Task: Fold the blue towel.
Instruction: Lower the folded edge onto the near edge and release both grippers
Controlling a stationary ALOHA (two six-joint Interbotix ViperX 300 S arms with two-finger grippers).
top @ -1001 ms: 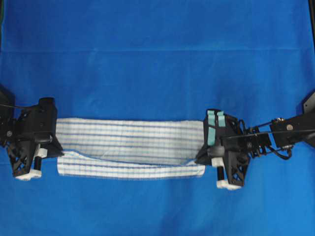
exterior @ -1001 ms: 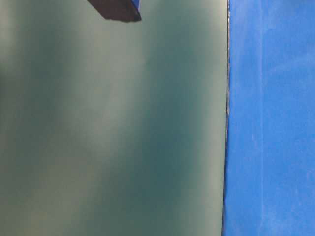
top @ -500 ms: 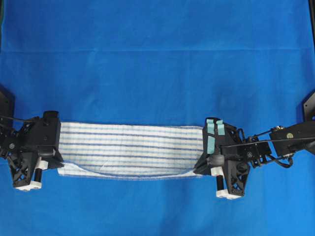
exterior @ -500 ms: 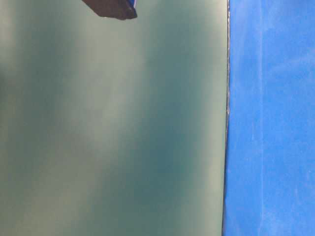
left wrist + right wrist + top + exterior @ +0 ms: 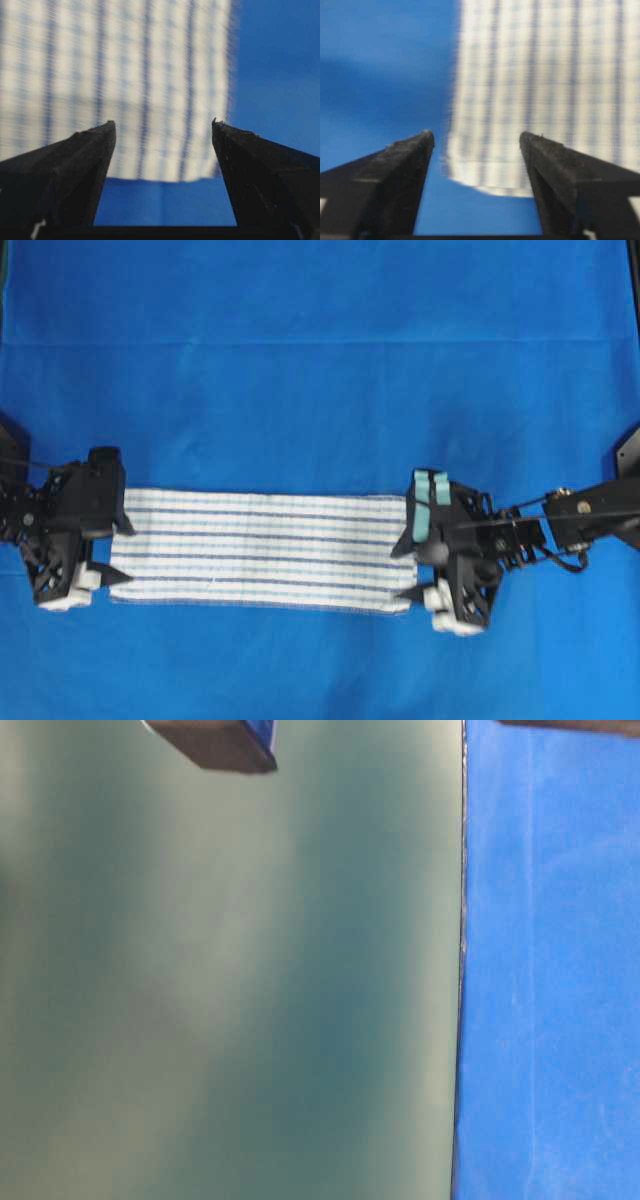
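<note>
I see the bench (image 5: 320, 340) under a plain blue covering filling the overhead frame. The blue-striped white towel (image 5: 262, 551) lies flat across the lower middle of the frame as a long folded strip, stripes running left to right. The left end effector (image 5: 118, 552) sits at the towel's left end, jaws apart and holding nothing. The right end effector (image 5: 408, 570) sits at the right end, jaws likewise spread and empty.
</note>
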